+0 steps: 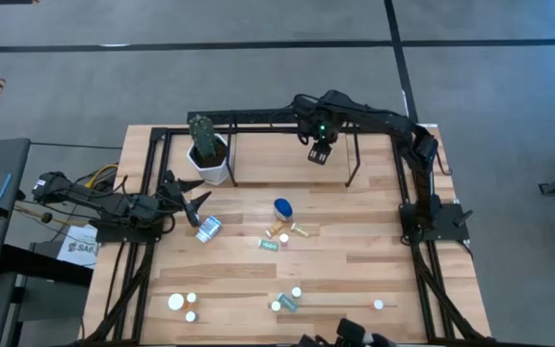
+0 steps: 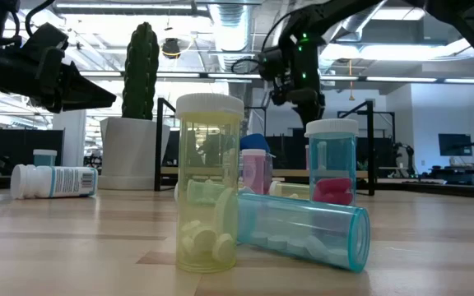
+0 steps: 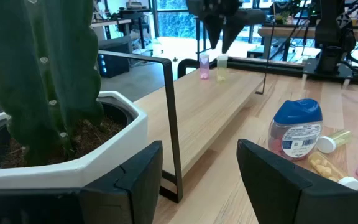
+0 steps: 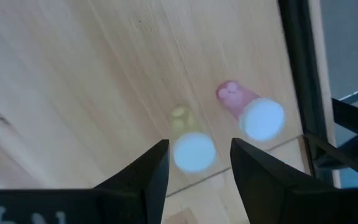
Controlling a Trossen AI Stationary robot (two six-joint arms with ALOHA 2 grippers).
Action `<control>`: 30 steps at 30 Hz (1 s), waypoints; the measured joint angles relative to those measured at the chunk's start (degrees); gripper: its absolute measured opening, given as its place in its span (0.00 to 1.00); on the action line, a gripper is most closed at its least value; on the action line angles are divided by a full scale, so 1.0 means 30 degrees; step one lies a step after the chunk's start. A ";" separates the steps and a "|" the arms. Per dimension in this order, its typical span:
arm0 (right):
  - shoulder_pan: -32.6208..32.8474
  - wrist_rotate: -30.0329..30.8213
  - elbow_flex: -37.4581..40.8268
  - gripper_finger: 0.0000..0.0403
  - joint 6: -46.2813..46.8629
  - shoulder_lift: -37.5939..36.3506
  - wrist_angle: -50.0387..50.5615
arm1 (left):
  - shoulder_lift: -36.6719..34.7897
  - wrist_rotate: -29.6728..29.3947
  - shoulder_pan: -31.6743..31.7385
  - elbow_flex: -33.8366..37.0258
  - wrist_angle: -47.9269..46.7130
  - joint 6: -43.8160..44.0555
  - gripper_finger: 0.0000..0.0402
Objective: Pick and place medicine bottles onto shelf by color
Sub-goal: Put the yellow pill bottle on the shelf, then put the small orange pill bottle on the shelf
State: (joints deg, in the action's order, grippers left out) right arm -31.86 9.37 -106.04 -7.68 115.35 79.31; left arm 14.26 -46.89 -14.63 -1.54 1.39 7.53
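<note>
From above, the shelf (image 1: 287, 159) spans the 12 o'clock side of the tabletop (image 1: 355, 280), and the right pincer (image 1: 318, 154) hangs over it toward 1 o'clock; whether it is open cannot be told from here. The left pincer (image 1: 197, 205) sits at 9 o'clock, fingers parted and empty, just beside the cactus pot (image 1: 210, 162). A white bottle with a teal label (image 1: 208, 228) lies near it, the blue bottle (image 1: 283, 207) rests at centre with small bottles clustered around it, and white-capped bottles are scattered toward 6 o'clock. At tabletop level, a yellow bottle (image 2: 210, 182) stands upright in front, touching a teal bottle (image 2: 303, 231) lying on its side at its 4 o'clock; a second teal bottle (image 2: 332, 161) stands behind, and the labelled white bottle (image 2: 53, 181) lies at 9 o'clock. In the left wrist view, the left pincer (image 3: 201, 180) is open with nothing between its fingers; the cactus pot (image 3: 67, 162) is close by, and a pink bottle (image 3: 204, 66) and a yellow bottle (image 3: 222, 66) stand on the shelf (image 3: 216, 109) under the right arm. In the right wrist view, the right pincer (image 4: 199, 168) is parted, gripping nothing, directly above the white-capped yellow bottle (image 4: 193, 151), with the pink bottle (image 4: 261, 118) just beside at 2 o'clock on the shelf (image 4: 73, 81).
</note>
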 joint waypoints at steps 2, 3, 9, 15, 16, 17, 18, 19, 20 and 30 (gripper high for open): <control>0.0078 -0.0008 -0.0734 0.47 0.0331 0.0000 0.0611 | -0.0001 -0.0007 -0.0001 0.0000 -0.0007 0.0000 0.49; 0.0129 -0.0015 -0.1081 0.47 0.0545 0.0000 0.0917 | 0.0000 -0.0007 -0.0005 0.0000 0.0000 0.0000 0.49; 0.0534 -0.0898 -0.2419 0.47 0.1225 -0.1067 0.2387 | -0.0001 -0.0001 -0.0001 0.0000 -0.0007 0.0000 0.49; 0.1368 -0.1137 -0.2368 0.46 0.2213 -0.4467 0.2278 | -0.0007 -0.0006 0.0000 0.0000 0.0000 0.0000 0.49; 0.1523 -0.1137 -0.2368 0.46 0.2235 -0.5070 0.2264 | 0.0000 0.0000 0.0000 0.0000 0.0000 0.0000 0.49; 0.1678 -0.1137 -0.2368 0.46 0.2382 -0.5653 0.2250 | 0.0000 -0.0007 0.0000 0.0000 0.0000 0.0000 0.49; 0.1837 -0.1137 -0.2368 0.46 0.2602 -0.6180 0.2289 | 0.0000 -0.0007 -0.0004 0.0000 0.0000 0.0000 0.49; 0.2021 -0.1137 -0.2368 0.46 0.2904 -0.6652 0.2317 | -0.0001 -0.0007 0.0000 0.0000 -0.0001 0.0000 0.49; 0.2194 -0.1144 -0.2359 0.46 0.3316 -0.7085 0.2340 | -0.0003 -0.0005 -0.0001 0.0000 -0.0003 0.0000 0.49; 0.5641 0.0050 0.4525 0.46 0.9455 -1.2343 -0.1065 | 0.0000 -0.0007 -0.0004 0.0000 0.0000 0.0000 0.49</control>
State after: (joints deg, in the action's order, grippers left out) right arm -14.93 9.52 -92.46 20.69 78.32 76.12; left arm 14.26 -46.92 -14.65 -1.54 1.39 7.53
